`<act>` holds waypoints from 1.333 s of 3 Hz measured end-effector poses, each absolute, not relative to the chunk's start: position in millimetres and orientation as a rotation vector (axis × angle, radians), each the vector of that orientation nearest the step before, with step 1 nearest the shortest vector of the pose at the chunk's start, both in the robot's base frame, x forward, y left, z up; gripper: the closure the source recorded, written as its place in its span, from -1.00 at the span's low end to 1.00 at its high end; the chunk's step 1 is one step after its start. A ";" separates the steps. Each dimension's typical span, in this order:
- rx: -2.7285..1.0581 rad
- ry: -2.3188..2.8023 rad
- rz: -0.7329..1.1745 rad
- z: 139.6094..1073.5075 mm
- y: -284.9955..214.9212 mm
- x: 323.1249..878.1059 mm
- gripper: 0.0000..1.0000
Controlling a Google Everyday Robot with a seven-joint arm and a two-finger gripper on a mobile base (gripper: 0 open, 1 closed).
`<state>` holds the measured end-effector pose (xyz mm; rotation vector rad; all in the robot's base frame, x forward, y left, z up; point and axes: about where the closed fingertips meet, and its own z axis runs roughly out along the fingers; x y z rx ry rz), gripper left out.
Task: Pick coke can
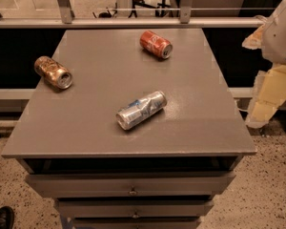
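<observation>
The coke can [156, 44] is red with white lettering and lies on its side at the back of the grey cabinet top [90, 128], right of centre, its silver end facing front right. My gripper [263, 109] hangs off the right side of the cabinet, beyond its edge, well to the right of and nearer than the coke can. It holds nothing that I can see.
A dented silver-and-blue can [141, 109] lies on its side near the middle of the top. A brown-gold patterned can [53, 72] lies at the left edge. Drawers [133, 185] sit below the front edge. A rail [133, 23] runs behind the cabinet.
</observation>
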<state>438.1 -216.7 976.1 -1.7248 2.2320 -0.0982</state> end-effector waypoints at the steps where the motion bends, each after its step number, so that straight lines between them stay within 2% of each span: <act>1: -1.725 2.230 -0.098 975.9 -216.5 439.0 -1.00; 2: -1.750 2.163 -0.096 966.9 -210.2 465.0 -1.00; 4: -1.666 2.012 -0.060 942.2 -191.5 594.4 -1.00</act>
